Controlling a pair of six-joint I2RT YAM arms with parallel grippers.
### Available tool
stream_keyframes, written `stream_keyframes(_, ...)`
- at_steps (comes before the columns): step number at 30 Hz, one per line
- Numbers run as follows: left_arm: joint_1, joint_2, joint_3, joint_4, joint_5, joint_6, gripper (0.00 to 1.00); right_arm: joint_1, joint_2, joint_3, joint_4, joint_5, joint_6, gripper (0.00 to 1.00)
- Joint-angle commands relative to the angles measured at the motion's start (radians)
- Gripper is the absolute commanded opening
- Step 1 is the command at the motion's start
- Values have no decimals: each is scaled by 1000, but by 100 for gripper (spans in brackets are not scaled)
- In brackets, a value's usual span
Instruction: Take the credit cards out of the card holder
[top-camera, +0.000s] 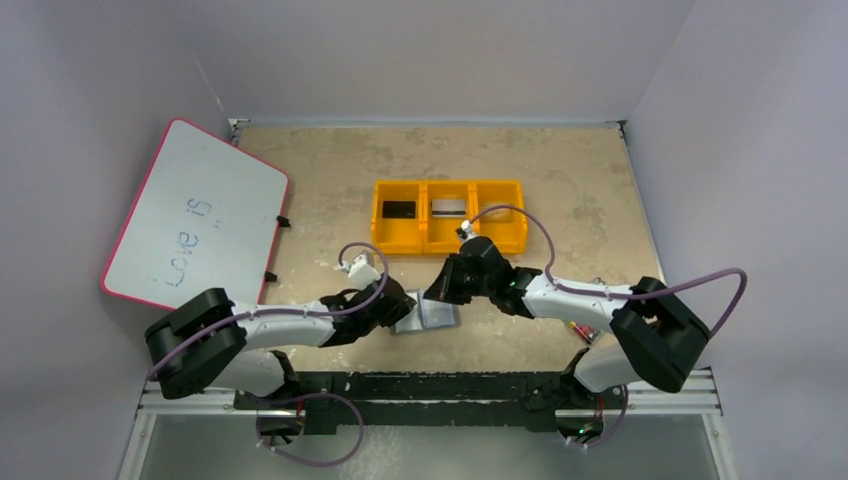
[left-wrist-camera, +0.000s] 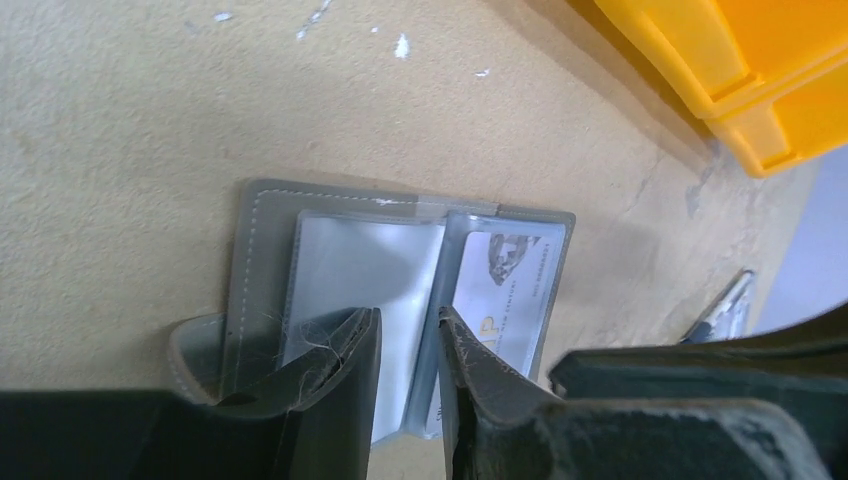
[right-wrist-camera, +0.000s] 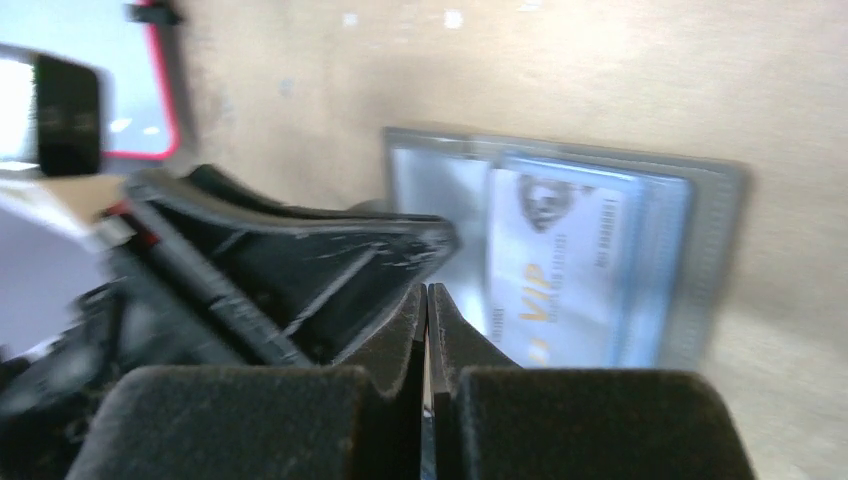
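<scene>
A whiteboard (top-camera: 195, 215) leans at the far left, well apart from the work. The left gripper (left-wrist-camera: 407, 315) is down on the near edge of the holder (left-wrist-camera: 262, 250), its fingers a little apart. They straddle the middle fold and clamp nothing I can make out, so it looks to be pinning the holder. The holder lies open on the table just near of the tray (top-camera: 447, 183), between the two grippers. Both wrist views show its left pocket bare and a beige card (left-wrist-camera: 505, 290) sitting in its right pocket.

In the tray, a black card (top-camera: 400, 210) lies in the left compartment and a silver card (top-camera: 448, 208) in the middle one. The right compartment holds a pale yellowish one.

The right gripper (right-wrist-camera: 427, 295) hovers just beside the left one over the holder, pads pressed together. I see nothing held between them.

By my reading three cards are out and the last is still in the holder. Next, the right fingers must part, find the beige card's exposed edge, pinch it and slide it along the pocket, with the left holding the holder flat.
</scene>
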Motion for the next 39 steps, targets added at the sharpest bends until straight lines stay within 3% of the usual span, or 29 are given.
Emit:
stream_keyframes(1, 4, 34, 106, -113, -2, 133, 28, -9, 38, 0, -176, 109, -52, 0)
stream_keyframes(5, 5, 55, 139, -72, 36, 184, 30, -10, 49, -5, -207, 163, -75, 2)
stream_keyframes(13, 5, 100, 107, 61, 115, 178, 32, -13, 31, 5, -245, 176, -99, 15)
stream_keyframes(26, 5, 150, 114, 14, 128, 184, 32, -34, 13, -6, -256, 152, -120, 19)
stream_keyframes(31, 6, 151, 116, 6, 129, 193, 32, -38, -4, -18, -252, 159, -126, 25)
stream_keyframes(39, 4, 161, 118, 7, 140, 210, 32, -37, 28, -47, -177, 84, -129, 22)
